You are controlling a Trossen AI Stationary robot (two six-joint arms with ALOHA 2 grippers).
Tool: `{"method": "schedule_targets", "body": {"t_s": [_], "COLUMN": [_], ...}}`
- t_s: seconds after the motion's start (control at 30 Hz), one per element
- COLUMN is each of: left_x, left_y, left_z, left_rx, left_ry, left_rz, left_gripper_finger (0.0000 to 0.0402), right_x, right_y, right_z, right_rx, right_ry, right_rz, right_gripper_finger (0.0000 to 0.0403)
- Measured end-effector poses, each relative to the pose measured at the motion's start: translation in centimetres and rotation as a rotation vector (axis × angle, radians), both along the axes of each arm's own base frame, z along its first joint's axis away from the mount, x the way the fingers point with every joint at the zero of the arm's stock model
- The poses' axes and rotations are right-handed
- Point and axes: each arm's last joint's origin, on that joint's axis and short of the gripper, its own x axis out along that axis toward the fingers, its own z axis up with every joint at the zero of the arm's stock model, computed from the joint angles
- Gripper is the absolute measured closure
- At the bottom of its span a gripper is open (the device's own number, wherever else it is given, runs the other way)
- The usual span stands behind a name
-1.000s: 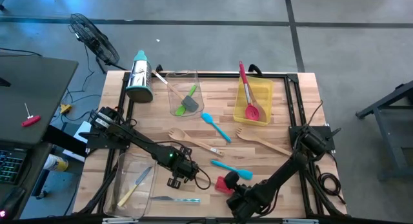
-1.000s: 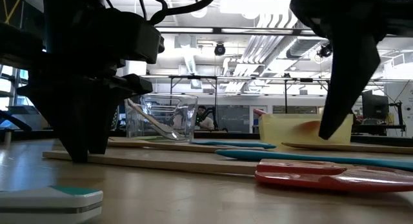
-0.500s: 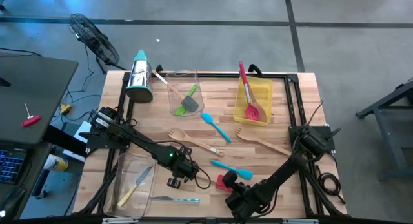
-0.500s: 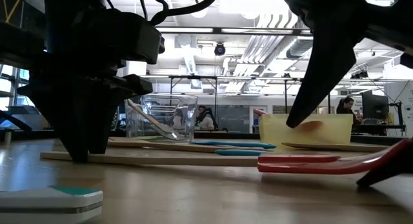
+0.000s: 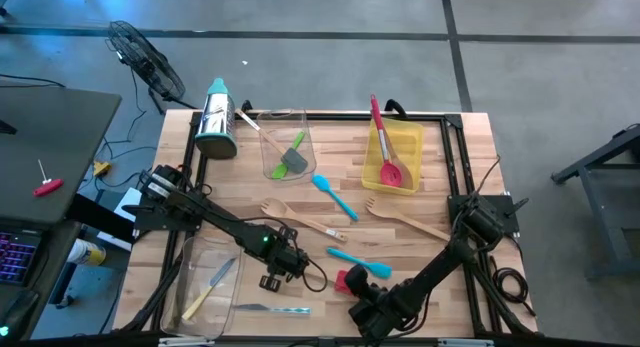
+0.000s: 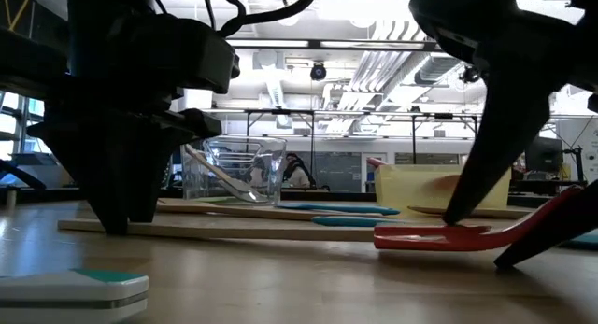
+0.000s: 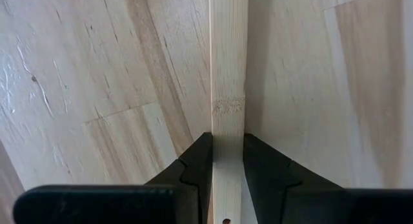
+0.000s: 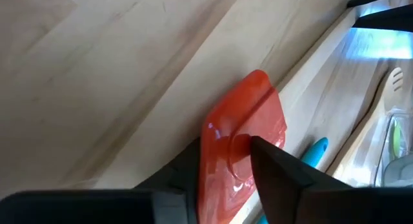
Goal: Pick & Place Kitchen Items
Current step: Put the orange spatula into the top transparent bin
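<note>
My left gripper [image 5: 272,277] stands near the table's near edge, left of centre, shut on a red spatula's pale wooden handle [image 7: 227,75] that lies flat on the table [image 6: 224,227]. My right gripper [image 5: 357,290] is near the near edge at the centre, shut on the same spatula's red blade [image 5: 345,281]. Other utensils lie loose on the table: a wooden spoon [image 5: 300,219], a wooden fork [image 5: 405,219], two blue spatulas [image 5: 333,194] [image 5: 360,262] and a slim knife [image 5: 272,309]. My left gripper pinches the wooden handle [image 7: 227,130] between its two fingers [image 7: 193,162], from above, pointing down and lying across it. The handle lies flat on the table. My right gripper pinches the red spatula by its broad blade [image 8: 248,130]. It sits tilted: the handle and the blade's base are low at the table and the blade's far end is raised.
A clear bin [image 5: 287,142] at the far side holds a green and grey spatula. A yellow bin [image 5: 395,172] holds a red spatula. A clear bin [image 5: 205,282] lies near the left gripper with a knife inside. A steel grater [image 5: 215,117] lies at the far left corner.
The red spatula, flat on the table a second ago, now stands tipped. Its blade's far end has risen in my right gripper while its wooden handle has stayed low at the table. The right gripper's fingers have swung round it.
</note>
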Motion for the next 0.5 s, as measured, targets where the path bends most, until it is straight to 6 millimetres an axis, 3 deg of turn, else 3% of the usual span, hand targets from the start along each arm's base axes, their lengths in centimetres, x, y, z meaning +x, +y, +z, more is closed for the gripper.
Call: {"method": "schedule_targets", "body": {"t_s": [0.33,0.5], "left_x": [0.07,0.06], "left_y": [-0.06,-0.07], "left_z": [0.01,0.01], "left_rx": [-0.022,-0.027], "left_ry": [-0.002,0.0], "left_rz": [-0.004,-0.002], "left_gripper_finger": [0.0327,0.0327], "right_x": [0.08,0.22], "right_y": [0.01,0.08], "right_z": [0.02,0.03], "right_rx": [-0.009,0.033], "right_ry": [-0.02,-0.078], "right_rz": [-0.006,-0.073], "right_gripper_finger": [0.0311,0.0343]}}
